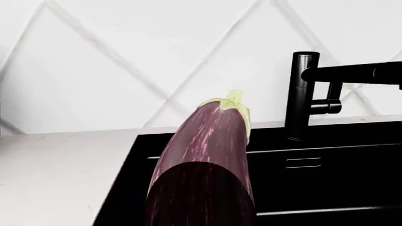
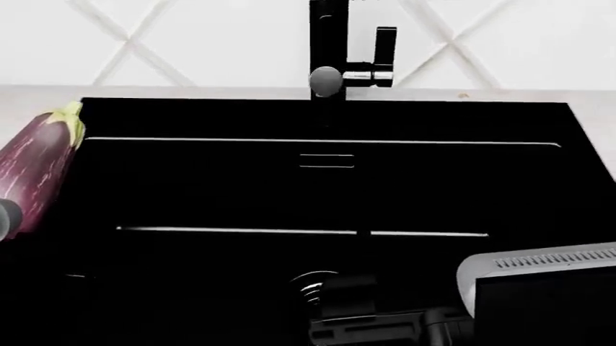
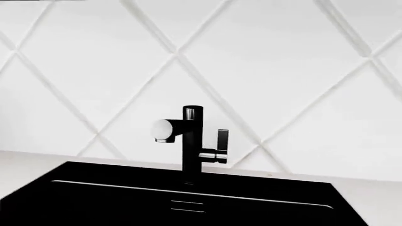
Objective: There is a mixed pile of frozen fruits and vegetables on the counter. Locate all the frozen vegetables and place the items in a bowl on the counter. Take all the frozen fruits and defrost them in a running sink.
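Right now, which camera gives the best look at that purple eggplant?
The left wrist view: the eggplant fills the middle, stripes and pale green cap plain, over the sink's edge. The head view shows it only at its left edge. The right wrist view misses it entirely.

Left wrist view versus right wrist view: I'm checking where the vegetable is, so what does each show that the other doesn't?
Only the left wrist view shows the eggplant, purple-striped with its pale green cap pointing away from the camera, filling the foreground over the sink's edge. Only the right wrist view shows the faucet head-on, with its round pale spout end facing the camera. Both share the black sink, the white counter and the diamond-tiled wall. Neither shows gripper fingers.
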Tool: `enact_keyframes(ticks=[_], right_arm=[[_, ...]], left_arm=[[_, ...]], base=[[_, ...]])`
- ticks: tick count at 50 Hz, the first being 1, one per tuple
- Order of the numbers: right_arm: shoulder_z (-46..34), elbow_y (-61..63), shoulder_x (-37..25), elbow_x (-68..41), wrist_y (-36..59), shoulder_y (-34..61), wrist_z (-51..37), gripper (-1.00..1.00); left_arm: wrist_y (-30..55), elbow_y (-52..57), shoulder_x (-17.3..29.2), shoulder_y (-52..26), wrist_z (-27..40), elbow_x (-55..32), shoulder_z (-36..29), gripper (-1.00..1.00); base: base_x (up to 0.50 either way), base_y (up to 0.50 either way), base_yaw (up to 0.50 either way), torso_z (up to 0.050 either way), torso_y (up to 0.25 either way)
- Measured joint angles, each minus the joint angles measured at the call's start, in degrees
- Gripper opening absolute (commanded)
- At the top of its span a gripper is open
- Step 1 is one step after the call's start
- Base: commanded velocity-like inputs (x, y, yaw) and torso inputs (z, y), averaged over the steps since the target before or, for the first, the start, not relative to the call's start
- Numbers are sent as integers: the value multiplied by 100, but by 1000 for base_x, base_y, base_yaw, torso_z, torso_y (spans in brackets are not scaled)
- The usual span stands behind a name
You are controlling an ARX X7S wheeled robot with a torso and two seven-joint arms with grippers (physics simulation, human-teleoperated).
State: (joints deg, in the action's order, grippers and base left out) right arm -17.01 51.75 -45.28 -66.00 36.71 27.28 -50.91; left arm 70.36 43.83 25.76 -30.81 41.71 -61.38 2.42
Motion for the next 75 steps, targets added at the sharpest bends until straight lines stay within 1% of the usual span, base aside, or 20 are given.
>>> enact_keyframes(ticks=[41,75], right_arm=[[199,71,-237,-265,-94,43,-151,100],[200,152,-284,-316,-129,103,-211,100]], left_arm=[[142,361,61,124,607,-702,249,-100],[-168,267,-33,148,409,-406,-195,-100]], base=[[-46,-500,0,0,0],[28,-500,0,0,0]])
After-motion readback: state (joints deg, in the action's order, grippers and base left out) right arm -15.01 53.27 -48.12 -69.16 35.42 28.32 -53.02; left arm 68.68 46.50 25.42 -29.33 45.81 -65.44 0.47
